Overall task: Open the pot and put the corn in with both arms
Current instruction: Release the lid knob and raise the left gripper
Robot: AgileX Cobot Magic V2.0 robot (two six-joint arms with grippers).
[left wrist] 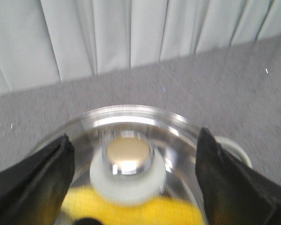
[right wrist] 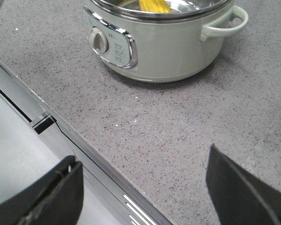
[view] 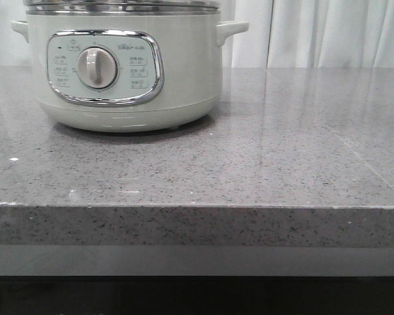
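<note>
The pale grey-green pot [view: 125,72] stands at the back left of the grey stone counter, its dial facing forward. In the left wrist view a glass lid [left wrist: 174,123] with a chrome-topped white knob [left wrist: 129,157] lies on the pot. The yellow corn [left wrist: 145,212] shows through the glass, inside the pot. My left gripper [left wrist: 135,136] is open, its black fingers [left wrist: 47,173] on either side of the knob and apart from it. My right gripper [right wrist: 144,157] is open and empty over the counter's front edge, well short of the pot [right wrist: 164,42]. The corn [right wrist: 154,5] also shows in the pot there.
The counter [view: 282,151] extends to the right of the pot. White curtains [view: 315,33] hang behind it. A grey ledge [right wrist: 84,154] runs along the counter's front edge. Neither arm shows in the front view.
</note>
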